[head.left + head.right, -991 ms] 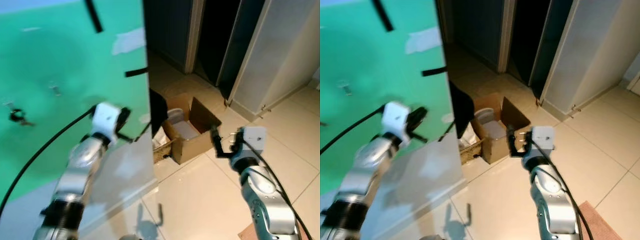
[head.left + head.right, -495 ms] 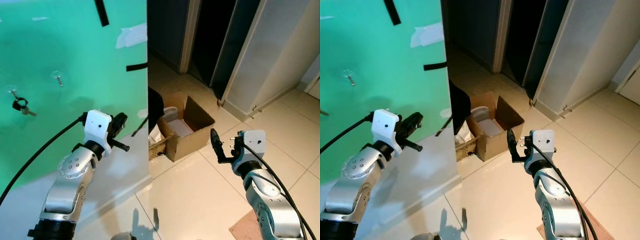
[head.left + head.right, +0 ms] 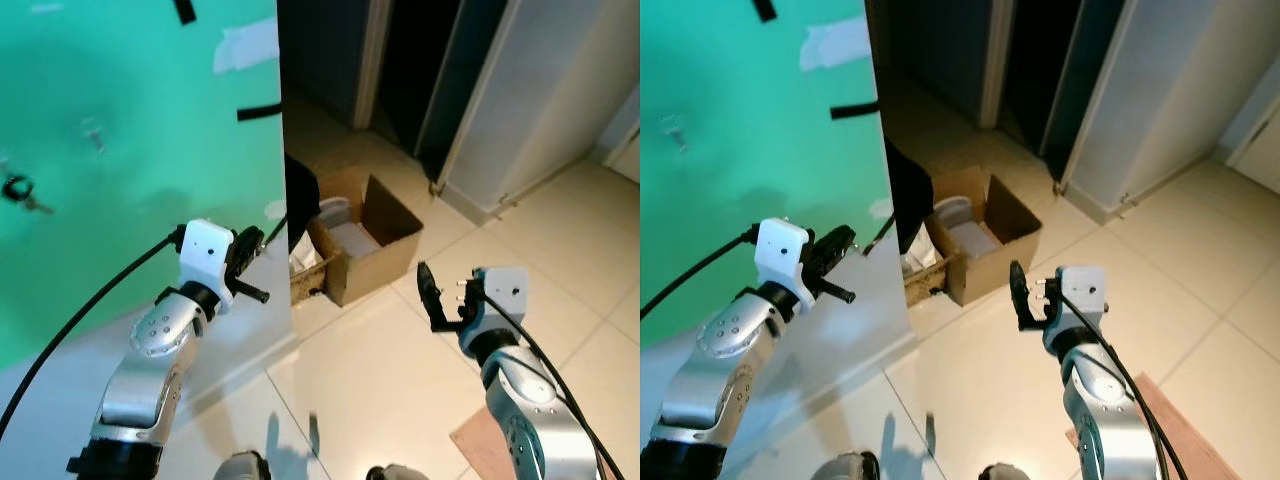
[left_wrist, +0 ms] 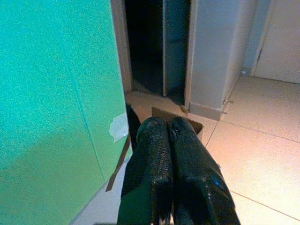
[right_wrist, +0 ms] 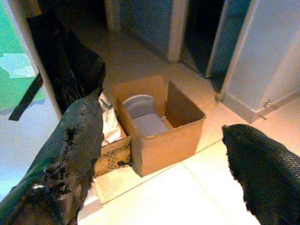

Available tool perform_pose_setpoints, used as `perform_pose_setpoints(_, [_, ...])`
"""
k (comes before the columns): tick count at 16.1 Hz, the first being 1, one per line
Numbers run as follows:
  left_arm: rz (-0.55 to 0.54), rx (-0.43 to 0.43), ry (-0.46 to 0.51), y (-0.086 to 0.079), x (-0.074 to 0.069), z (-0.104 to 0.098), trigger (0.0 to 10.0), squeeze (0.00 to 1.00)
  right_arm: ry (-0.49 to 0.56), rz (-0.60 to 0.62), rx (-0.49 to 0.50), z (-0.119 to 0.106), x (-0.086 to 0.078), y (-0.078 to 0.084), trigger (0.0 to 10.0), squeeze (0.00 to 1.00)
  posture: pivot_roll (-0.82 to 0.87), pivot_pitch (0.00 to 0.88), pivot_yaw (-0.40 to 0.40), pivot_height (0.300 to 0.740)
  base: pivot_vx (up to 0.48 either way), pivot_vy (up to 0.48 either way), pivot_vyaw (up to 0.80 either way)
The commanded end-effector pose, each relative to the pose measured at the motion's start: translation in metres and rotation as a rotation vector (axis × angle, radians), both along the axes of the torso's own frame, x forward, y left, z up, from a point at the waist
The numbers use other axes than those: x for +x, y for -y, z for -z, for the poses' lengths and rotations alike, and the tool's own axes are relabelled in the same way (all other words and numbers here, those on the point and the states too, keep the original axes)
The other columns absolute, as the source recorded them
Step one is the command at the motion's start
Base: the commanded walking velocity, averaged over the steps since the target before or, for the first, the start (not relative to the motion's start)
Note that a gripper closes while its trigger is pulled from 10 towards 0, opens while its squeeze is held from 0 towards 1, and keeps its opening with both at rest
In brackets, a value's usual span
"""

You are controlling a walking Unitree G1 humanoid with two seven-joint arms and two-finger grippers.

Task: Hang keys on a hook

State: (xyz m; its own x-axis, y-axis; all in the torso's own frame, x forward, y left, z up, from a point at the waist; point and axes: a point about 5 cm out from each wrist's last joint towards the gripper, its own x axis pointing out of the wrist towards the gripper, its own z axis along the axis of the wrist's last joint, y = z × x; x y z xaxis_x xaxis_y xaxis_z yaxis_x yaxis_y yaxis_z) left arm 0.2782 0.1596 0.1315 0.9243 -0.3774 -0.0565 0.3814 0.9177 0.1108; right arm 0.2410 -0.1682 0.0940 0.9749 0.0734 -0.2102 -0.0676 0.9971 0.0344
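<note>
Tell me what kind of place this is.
Probably a hallway in a home. Cream floor tiles run up to dark open doorways, and two open cardboard boxes sit on the floor. A green panel stands on the left, with keys hanging on it.

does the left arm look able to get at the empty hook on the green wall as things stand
Probably yes: the left gripper, fingers shut, hovers before the green wall, and nothing stands between it and the empty hook above.

two hooks [image 3: 92, 133], one keys bunch [image 3: 18, 190], two cardboard boxes [image 3: 368, 240]
</note>
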Motion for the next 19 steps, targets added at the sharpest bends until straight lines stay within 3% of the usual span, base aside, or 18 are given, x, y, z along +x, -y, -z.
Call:
perform_pose_setpoints(1, [0.006,0.014,0.029,0.000,0.005,-0.008,10.0,0.00,0.017,0.004,-0.007,-0.005,0.002,0.000,10.0,0.00,-0.09,0.000,0.009,0.740,0.000,0.000,0.00])
perform_pose_setpoints(4, [0.007,0.023,0.050,-0.002,0.011,-0.014,10.0,0.00,0.029,0.012,-0.009,-0.007,0.005,0.002,10.0,0.00,-0.10,0.000,0.027,0.740,0.000,0.000,0.00])
perform_pose_setpoints(7, [-0.069,0.055,0.100,-0.015,0.023,-0.031,10.0,0.00,0.047,0.014,0.001,-0.011,0.006,0.003,10.0,0.00,-0.09,0.000,0.030,0.740,0.000,0.000,0.00])
perform_pose_setpoints(10, [-0.082,0.016,0.154,-0.027,0.034,-0.051,10.0,0.00,0.064,-0.014,0.011,-0.013,0.009,-0.003,10.0,0.00,-0.08,0.000,0.032,0.740,0.000,0.000,0.00])
perform_pose_setpoints(12, [-0.067,-0.035,0.168,-0.030,0.041,-0.061,10.0,0.00,0.072,-0.016,0.014,-0.015,0.010,-0.005,10.0,0.00,-0.07,0.000,0.033,0.740,0.000,0.000,0.00])
perform_pose_setpoints(15, [0.017,-0.137,0.204,-0.036,0.062,-0.094,10.0,0.00,0.094,-0.024,0.022,-0.021,0.013,-0.011,10.0,0.00,-0.07,0.000,0.028,0.740,0.000,0.000,0.00])
perform_pose_setpoints(19, [0.083,-0.138,0.182,-0.048,0.080,-0.109,10.0,0.00,0.107,-0.039,0.024,-0.024,0.015,-0.015,10.0,0.00,-0.06,0.000,0.024,0.740,0.000,0.000,0.00])
